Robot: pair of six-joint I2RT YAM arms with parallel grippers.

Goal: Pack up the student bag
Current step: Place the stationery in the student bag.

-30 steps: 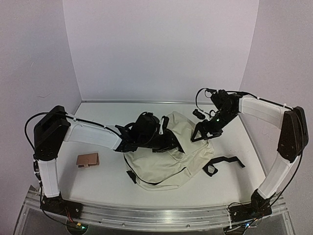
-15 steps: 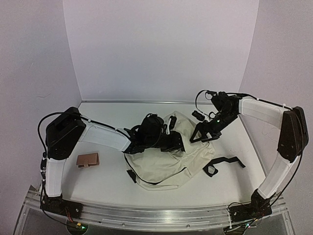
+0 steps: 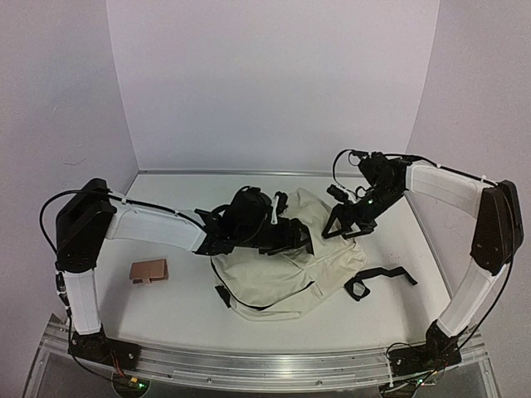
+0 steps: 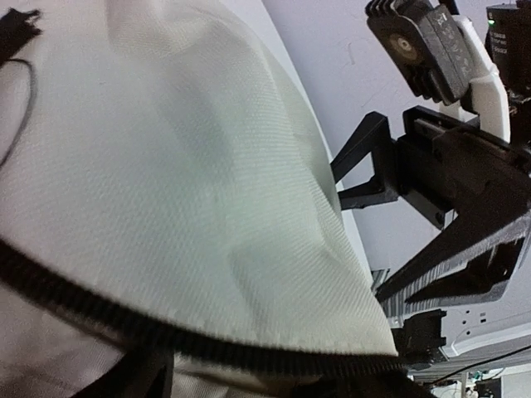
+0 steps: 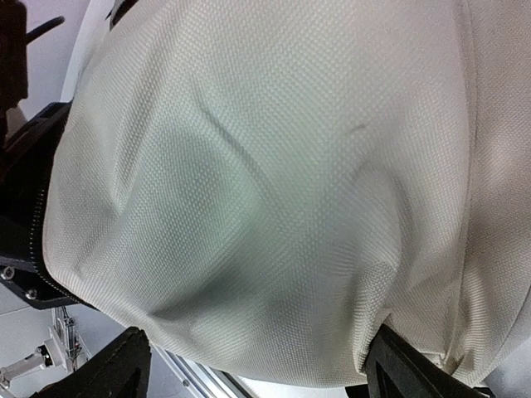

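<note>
The student bag [image 3: 282, 269] is a cream fabric backpack lying slumped at mid-table, with a black zipper [image 4: 124, 319] along its edge. My left gripper [image 3: 292, 239] sits at the bag's upper left. In the left wrist view its fingers [image 4: 153, 373] stand apart, open, and the zipper edge lies across the gap. My right gripper [image 3: 342, 228] is at the bag's upper right, open wide. In the right wrist view the bag's cloth [image 5: 274, 191] bulges between its fingers [image 5: 124, 365]. The bag's inside is hidden.
A small brown flat object [image 3: 150, 270] lies on the table left of the bag. A black strap [image 3: 383, 276] trails off the bag's right side. White walls close in the table at the back and both sides.
My left gripper's jaws have spread apart and the left arm has drawn back a little to the left. The bag's top has settled slightly. The right arm has hardly moved.
</note>
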